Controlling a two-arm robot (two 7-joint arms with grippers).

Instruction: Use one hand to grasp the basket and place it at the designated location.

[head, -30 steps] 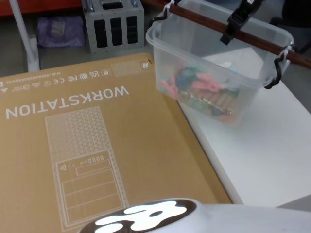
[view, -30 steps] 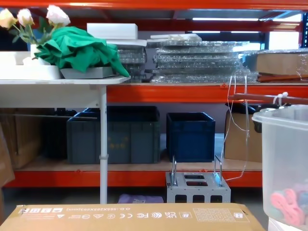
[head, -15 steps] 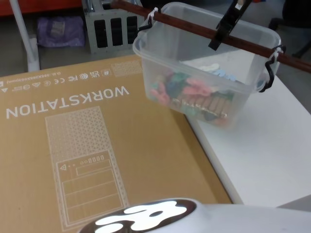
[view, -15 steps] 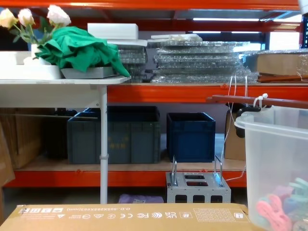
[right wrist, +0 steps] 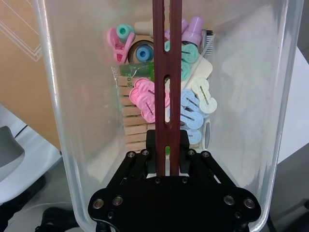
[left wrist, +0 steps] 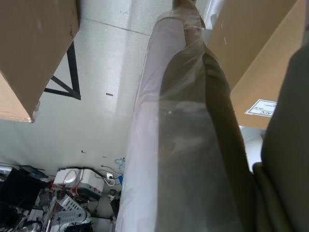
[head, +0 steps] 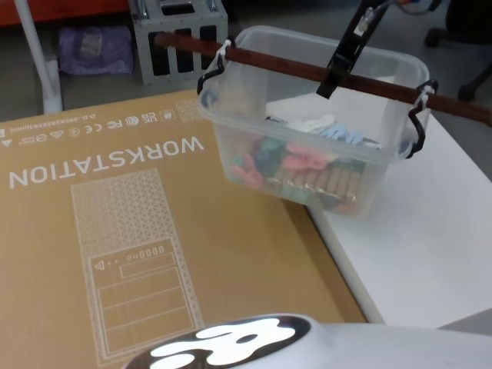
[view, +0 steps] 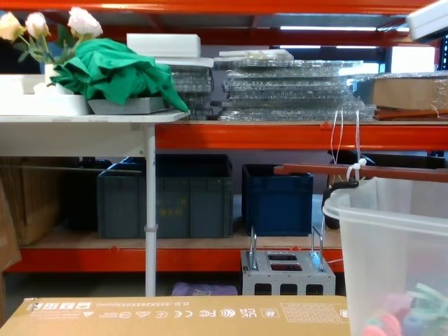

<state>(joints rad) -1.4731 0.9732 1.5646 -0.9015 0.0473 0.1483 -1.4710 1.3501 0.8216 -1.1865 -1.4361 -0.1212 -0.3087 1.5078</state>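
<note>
At the far left of the chest view we see a side desk point(view: 84, 127) carrying flowers point(view: 42, 28) and a green cloth point(view: 119, 70). Behind it stands orange shelving point(view: 245, 134), with dark blue crates point(view: 276, 199) on its low shelf. The left arm is parked low, its wrist view facing a grey floor point(left wrist: 106, 72) between brown boxes point(left wrist: 34, 48); we cannot tell how its jaws stand. Nearer us lies a flat carton point(head: 138, 231) printed WORKSTATION, with a grey metal unit point(head: 181, 38) on the floor beyond it. Right of the carton runs a white desk point(head: 430, 254). The basket point(head: 219, 123) hangs over the seam between carton and white desk, with pegs point(right wrist: 145, 96) heaped inside. We cannot tell whether its bottom touches either surface. The right gripper point(right wrist: 168, 145) reaches in from above, jaws clenched on the handle bar point(head: 269, 63) near its middle.
</note>
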